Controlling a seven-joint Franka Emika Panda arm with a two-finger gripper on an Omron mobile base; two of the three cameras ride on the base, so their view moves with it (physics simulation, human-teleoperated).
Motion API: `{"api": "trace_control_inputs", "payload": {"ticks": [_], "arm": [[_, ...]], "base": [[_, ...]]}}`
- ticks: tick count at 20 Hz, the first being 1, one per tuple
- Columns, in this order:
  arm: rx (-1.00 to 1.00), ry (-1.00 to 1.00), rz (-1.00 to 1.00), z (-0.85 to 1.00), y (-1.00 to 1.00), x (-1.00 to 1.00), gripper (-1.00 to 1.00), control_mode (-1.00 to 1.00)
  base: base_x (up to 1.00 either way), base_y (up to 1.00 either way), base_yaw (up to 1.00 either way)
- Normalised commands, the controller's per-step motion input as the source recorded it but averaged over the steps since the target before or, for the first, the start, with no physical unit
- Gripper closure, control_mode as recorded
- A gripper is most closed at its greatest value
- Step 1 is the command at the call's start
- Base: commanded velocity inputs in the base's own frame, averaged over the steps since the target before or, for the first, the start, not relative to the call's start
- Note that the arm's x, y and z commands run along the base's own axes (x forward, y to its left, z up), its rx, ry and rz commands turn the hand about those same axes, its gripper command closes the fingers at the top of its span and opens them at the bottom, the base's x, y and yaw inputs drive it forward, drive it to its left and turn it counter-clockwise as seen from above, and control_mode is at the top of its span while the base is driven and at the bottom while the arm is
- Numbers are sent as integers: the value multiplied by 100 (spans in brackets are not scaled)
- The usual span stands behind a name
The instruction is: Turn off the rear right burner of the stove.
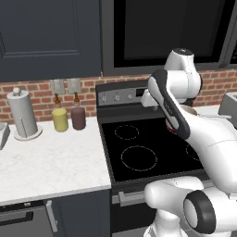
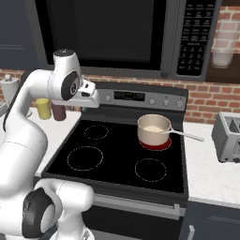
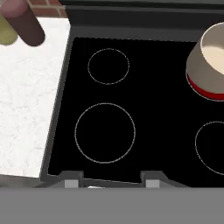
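My gripper (image 3: 109, 183) is open and empty — the stove's (image 2: 117, 154) small, stiff back-panel knobs (image 2: 165, 102) need a firm pinch-and-twist.

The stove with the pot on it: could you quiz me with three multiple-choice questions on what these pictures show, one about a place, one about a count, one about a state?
1. Where does the pot sit on the stove?
A. front left ring
B. rear right burner
C. the counter

2. How many plain white-outlined rings show on the glass top?
A. three
B. one
C. five

3. What state is the rear right burner in?
A. dark
B. glowing red
C. covered by a lid

Answers: 1 B, the pot stands at the back right near the knobs. 2 A, three rings are bare. 3 B, a red patch shows under the pot.
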Motion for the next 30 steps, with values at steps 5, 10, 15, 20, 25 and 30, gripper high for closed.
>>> {"api": "trace_control_inputs", "payload": {"ticks": [5, 10, 15, 20, 25, 30], "arm": [[0, -11, 0, 0, -6, -4, -100, -100], [0, -19, 0, 0, -61, -15, -100, -100], [5, -9, 0, 0, -83, -9, -100, -100], [5, -10, 1, 2, -79, -2, -100, -100], [9, 0, 1, 8, -70, 5, -100, -100], [0, 0, 0, 0, -63, 17, -100, -100]], "base": [[0, 0, 0], [0, 0, 0], [0, 0, 0], [0, 0, 0], [0, 0, 0], [0, 0, 0]]}}
